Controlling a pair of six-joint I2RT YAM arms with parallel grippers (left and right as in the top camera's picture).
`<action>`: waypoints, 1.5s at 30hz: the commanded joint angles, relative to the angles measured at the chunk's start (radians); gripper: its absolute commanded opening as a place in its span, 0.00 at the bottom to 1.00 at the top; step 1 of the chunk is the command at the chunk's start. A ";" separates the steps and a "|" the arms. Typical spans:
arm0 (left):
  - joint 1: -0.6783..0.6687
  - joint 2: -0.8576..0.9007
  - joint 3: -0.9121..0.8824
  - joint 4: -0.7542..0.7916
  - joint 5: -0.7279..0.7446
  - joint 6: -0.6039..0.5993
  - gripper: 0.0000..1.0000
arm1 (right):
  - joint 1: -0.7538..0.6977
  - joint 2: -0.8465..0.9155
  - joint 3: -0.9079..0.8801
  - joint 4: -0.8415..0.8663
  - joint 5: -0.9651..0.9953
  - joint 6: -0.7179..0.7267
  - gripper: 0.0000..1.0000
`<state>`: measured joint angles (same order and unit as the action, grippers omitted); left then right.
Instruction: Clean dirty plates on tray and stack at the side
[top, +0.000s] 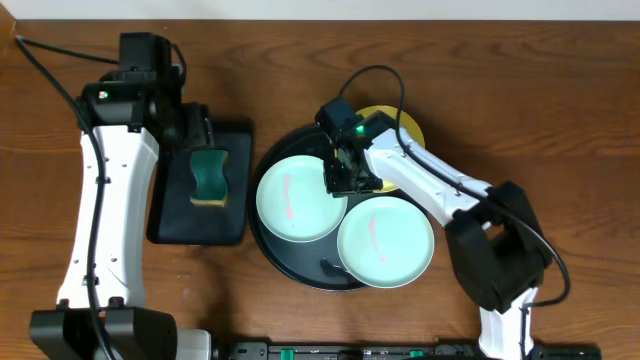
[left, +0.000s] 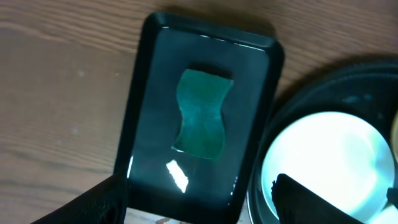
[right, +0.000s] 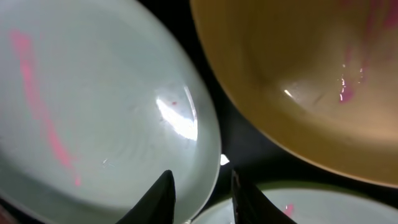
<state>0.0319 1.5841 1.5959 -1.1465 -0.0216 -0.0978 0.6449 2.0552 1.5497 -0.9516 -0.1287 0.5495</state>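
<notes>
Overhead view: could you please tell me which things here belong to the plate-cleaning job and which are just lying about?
Belongs to the job: round black tray; left mint plate and right mint plate, both pink-smeared; yellow plate; green sponge, probably the cleaning tool.
Just lying about: rectangular black tray, merely holding the sponge.
</notes>
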 joint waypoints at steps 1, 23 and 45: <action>0.019 -0.013 0.009 -0.005 -0.040 -0.043 0.75 | 0.008 0.027 0.017 0.013 0.016 0.030 0.25; 0.020 0.182 -0.039 0.007 -0.008 -0.042 0.75 | 0.012 0.119 0.017 0.080 0.016 0.030 0.04; 0.020 0.400 -0.055 0.018 0.081 0.113 0.45 | 0.026 0.126 0.017 0.099 0.016 0.018 0.01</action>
<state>0.0460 1.9572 1.5494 -1.1297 0.0540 -0.0395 0.6552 2.1509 1.5608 -0.8673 -0.1104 0.5659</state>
